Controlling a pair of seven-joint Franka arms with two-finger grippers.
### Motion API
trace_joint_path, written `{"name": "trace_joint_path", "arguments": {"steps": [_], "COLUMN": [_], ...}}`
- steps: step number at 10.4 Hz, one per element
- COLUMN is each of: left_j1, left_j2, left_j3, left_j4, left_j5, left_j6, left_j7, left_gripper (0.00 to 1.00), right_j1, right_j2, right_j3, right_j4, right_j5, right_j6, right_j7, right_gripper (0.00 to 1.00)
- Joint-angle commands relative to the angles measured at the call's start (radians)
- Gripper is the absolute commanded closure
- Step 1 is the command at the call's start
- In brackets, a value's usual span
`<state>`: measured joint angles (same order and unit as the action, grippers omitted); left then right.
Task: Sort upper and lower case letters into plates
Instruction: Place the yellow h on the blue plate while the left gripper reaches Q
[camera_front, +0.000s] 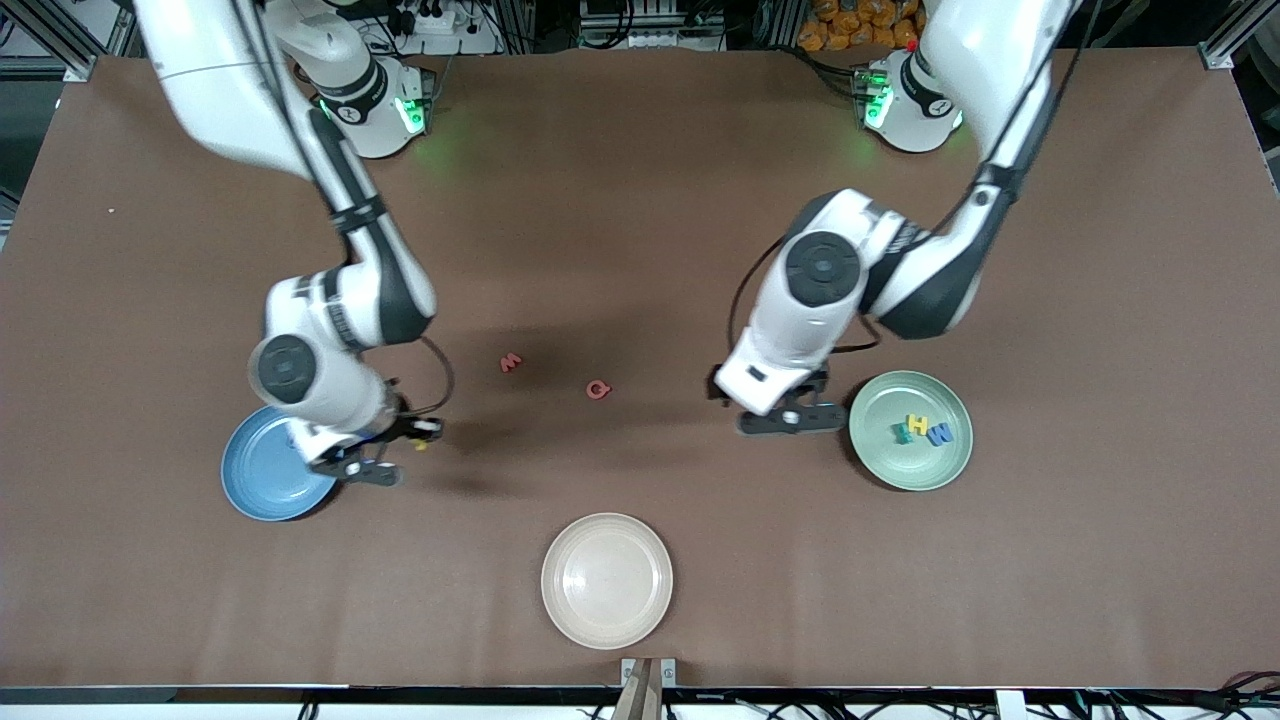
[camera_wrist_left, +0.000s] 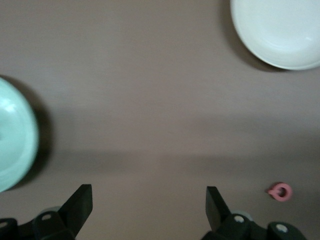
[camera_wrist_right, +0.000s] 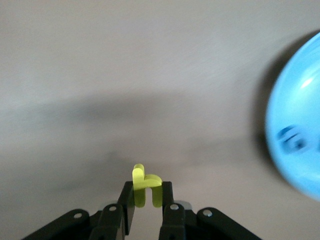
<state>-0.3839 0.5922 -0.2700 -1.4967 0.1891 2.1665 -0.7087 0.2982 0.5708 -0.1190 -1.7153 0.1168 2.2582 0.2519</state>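
My right gripper (camera_front: 418, 435) hangs just off the blue plate (camera_front: 262, 470), on the side toward the table's middle, shut on a yellow lowercase h (camera_wrist_right: 146, 186). The blue plate's rim (camera_wrist_right: 295, 135) also shows in the right wrist view. Two red letters lie on the bare table, one (camera_front: 511, 362) farther from the front camera than the other (camera_front: 598, 390). My left gripper (camera_front: 790, 420) stands open and holds nothing, beside the mint green plate (camera_front: 880, 450). That plate holds a yellow H (camera_front: 916, 424), a blue W (camera_front: 940, 434) and a teal letter (camera_front: 903, 434). The left wrist view shows one red letter (camera_wrist_left: 280, 192) beside the open fingers (camera_wrist_left: 80, 200).
A cream-white plate (camera_front: 607, 580) sits nearest the front camera, midway along the table; its rim (camera_wrist_left: 280, 35) shows in the left wrist view with the green plate's edge (camera_wrist_left: 15, 140). Brown tabletop lies between the plates.
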Motion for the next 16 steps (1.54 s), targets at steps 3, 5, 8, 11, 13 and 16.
{"name": "trace_joint_path", "arguments": {"steps": [3,5,8,11,13,16], "left_j1": [-0.110,-0.171,-0.286,-0.323,-0.323,-0.325], "left_j2": [0.135,0.176,0.291,0.359,0.376,0.403], "left_j3": [0.006,0.006,0.012,0.017,0.034,0.051], "left_j4": [0.064,0.069,0.154,0.207,0.219,0.227], "left_j5": [0.063,0.063,0.064,0.064,0.061,0.059], "left_j6": [0.212,0.217,0.242,0.265,0.277,0.344], "left_j7": [0.484,0.572,0.655,0.716,0.797,0.841], "left_gripper": [0.00,0.00,0.00,0.00,0.04,0.12], "right_j1": [-0.163,-0.232,-0.267,-0.294,-0.292,-0.268], "right_j2": [0.021,0.038,0.069,0.055,0.028,0.006], "right_j3": [0.016,0.016,0.018,0.019,0.024,0.030], "right_j4": [0.048,0.049,0.048,0.039,0.025,0.003], "right_j5": [-0.159,-0.180,-0.167,-0.164,-0.137,-0.088], "right_j6": [-0.017,-0.008,0.052,0.006,-0.046,-0.046], "right_j7": [-0.115,-0.215,-0.246,-0.238,-0.237,-0.237], "right_gripper": [1.00,1.00,0.00,0.00,0.00,0.00]}}
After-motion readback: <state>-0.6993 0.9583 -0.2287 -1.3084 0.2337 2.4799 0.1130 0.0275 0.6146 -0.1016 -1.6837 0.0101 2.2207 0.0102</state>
